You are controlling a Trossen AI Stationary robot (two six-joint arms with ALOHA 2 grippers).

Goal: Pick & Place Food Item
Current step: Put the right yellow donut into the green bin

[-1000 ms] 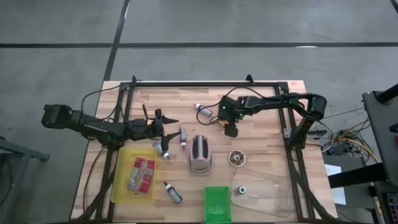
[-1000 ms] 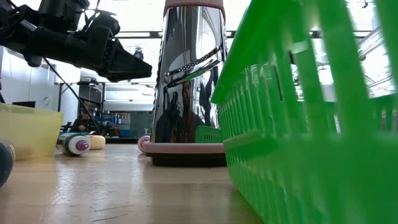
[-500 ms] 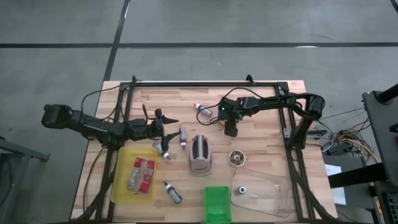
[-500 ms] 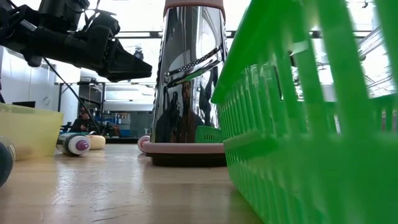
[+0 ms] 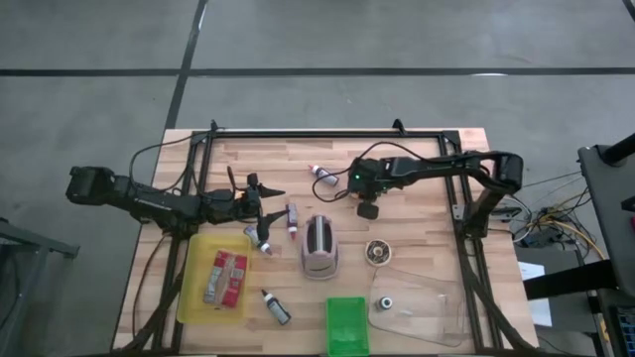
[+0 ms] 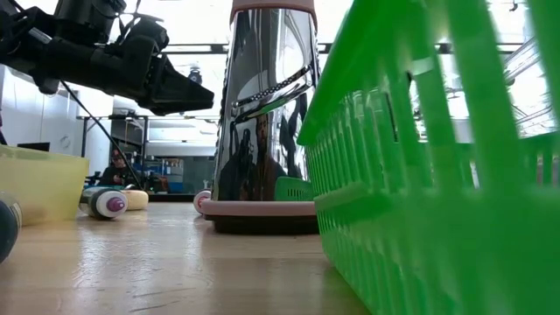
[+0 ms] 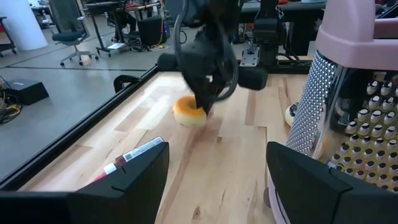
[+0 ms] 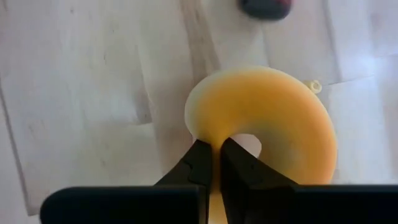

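right gripper (image 8: 211, 163) pinched shut on the rim of the donut (image 8: 267, 124), which lies on the table (image 5: 417, 169) mid-back, behind the grater (image 5: 319, 248). bare wood around it, back rail near. bottle (image 5: 322, 177) just to its left, small round tin (image 5: 377, 253) nearer front. left gripper (image 5: 260, 188) hovers open left of the grater, two tubes (image 5: 291, 218) beside it. yellow bin (image 5: 193, 283), green basket (image 5: 346, 325) and clear tray (image 5: 427, 312) line the front edge.

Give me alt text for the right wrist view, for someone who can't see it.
The right gripper is shut on the rim of a yellow ring-shaped donut, which lies on the pale wooden table. A dark object shows partly beyond the donut.
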